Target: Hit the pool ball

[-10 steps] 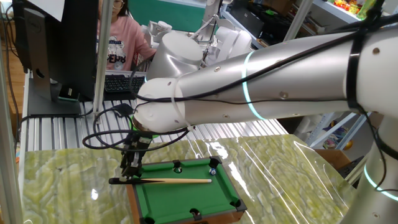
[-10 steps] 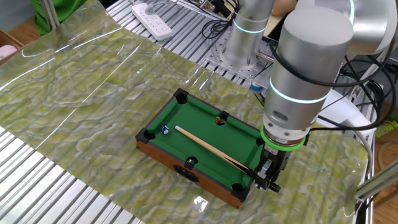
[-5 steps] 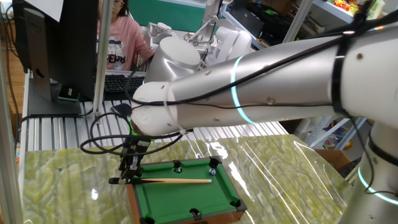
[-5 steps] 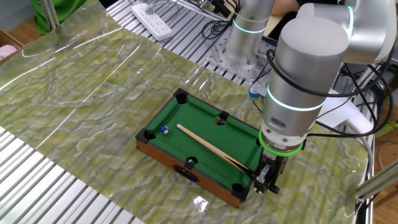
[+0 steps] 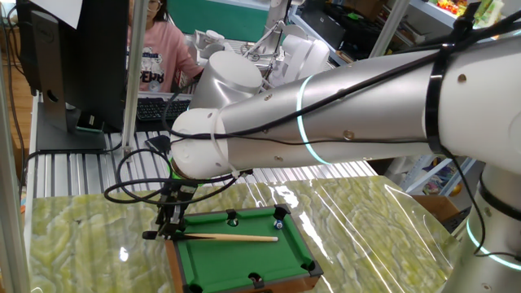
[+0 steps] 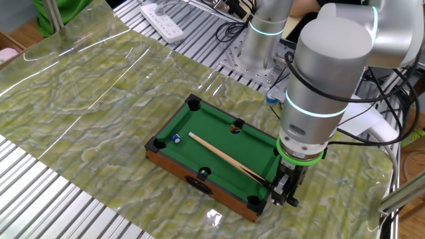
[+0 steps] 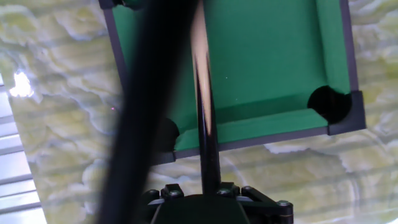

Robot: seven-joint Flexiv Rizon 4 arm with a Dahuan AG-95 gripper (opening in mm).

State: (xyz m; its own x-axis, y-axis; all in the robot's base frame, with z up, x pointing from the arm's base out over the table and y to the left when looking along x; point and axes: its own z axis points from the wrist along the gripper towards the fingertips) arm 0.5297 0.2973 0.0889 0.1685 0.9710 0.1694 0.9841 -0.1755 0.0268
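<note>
One cue stick (image 6: 226,157) is clamped in my jaws by its black butt end, at the short end of the miniature pool table (image 6: 262,204) on the marbled green worktop (image 6: 86,93); my gripper (image 6: 287,192) points straight down there, and in the hand view the stick (image 7: 205,106) runs up out of the jaws across the green felt. The pool ball (image 6: 176,139), small and bluish-white, sits near the far corner pocket (image 6: 159,143) in the other fixed view, just beyond and slightly to the side of the cue tip; in the one fixed view it shows by the far rail (image 5: 279,222). My judgement: the step in hand is lining up the shot. To do it well I should keep the stick low and level over the felt, swing the tip a touch so it points dead at the ball, then push straight along the stick's own line, short and quick, with no sideways sweep that would skate past or drag on the rail. Risk: the tip looks slightly off-line, so a glancing hit is possible. Versus the earlier frames: the hand and the stick have barely shifted, the ball is in the same spot, the grip is the same; only the upper arm has swung a little.
</note>
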